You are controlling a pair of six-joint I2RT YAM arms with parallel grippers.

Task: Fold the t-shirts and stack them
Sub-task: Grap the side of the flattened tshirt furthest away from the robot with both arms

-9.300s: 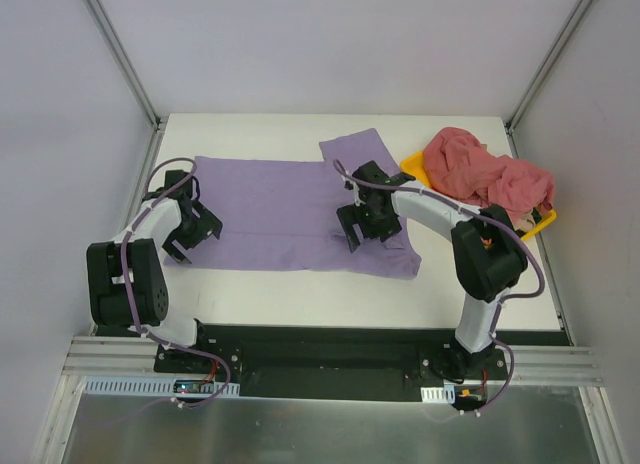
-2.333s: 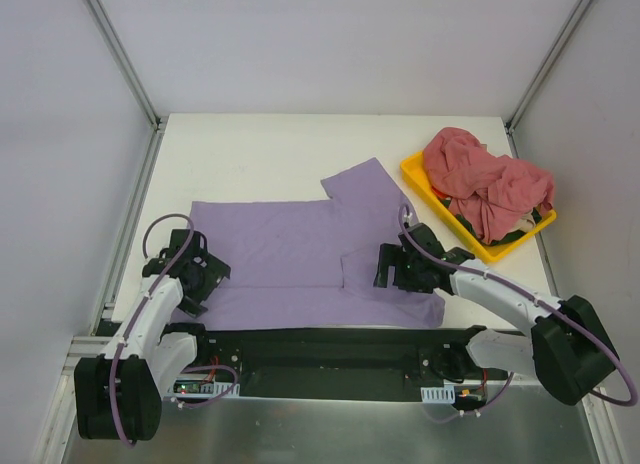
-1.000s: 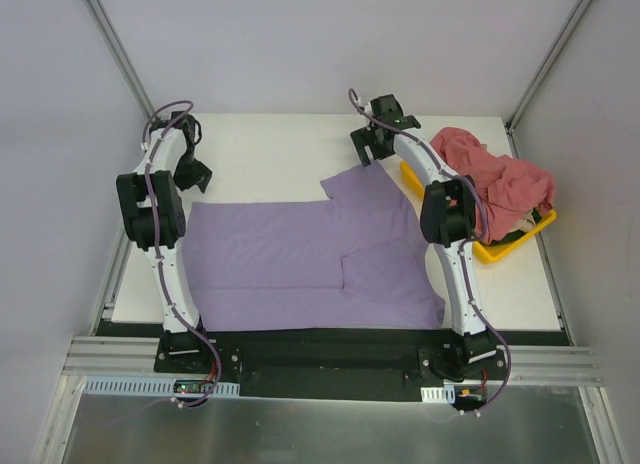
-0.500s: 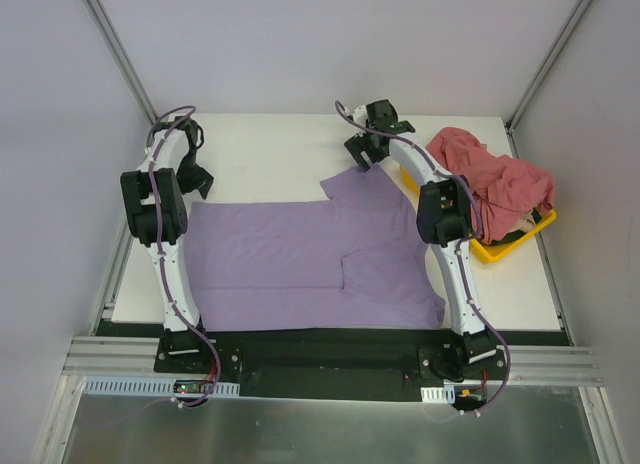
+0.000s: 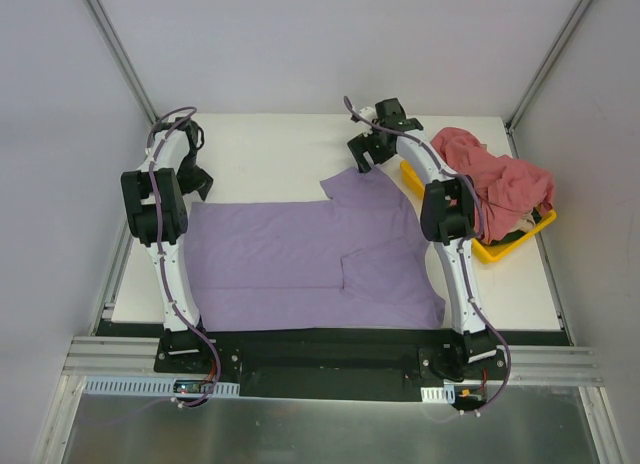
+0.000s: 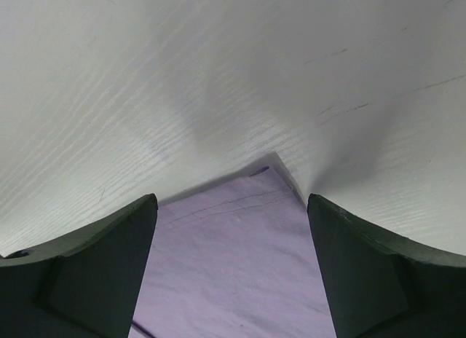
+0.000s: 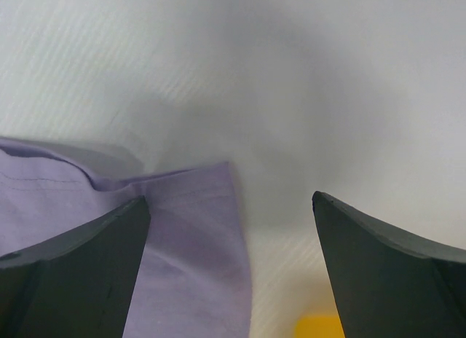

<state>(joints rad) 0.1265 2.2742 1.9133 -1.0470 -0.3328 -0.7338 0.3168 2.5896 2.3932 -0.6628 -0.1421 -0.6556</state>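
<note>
the top external camera sits high above and behind the arm bases, tilted down toward the far wall, so the whole table (image 5: 270, 144) fits in. the left wrist camera looks down between the fingers of the left gripper (image 6: 231, 201), very near the surface, at the far left corner of the lavender t-shirt (image 6: 233, 265). the right wrist camera, just as near, looks down past the right gripper (image 7: 231, 199) at the shirt's far right sleeve corner and a sliver of the yellow tray (image 7: 320, 328). both patches lie inside the top view.

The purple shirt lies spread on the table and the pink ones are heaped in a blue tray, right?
Not blue: the top view shows a yellow tray holding the heaped pink shirts. The purple shirt does lie spread on the table.
</note>
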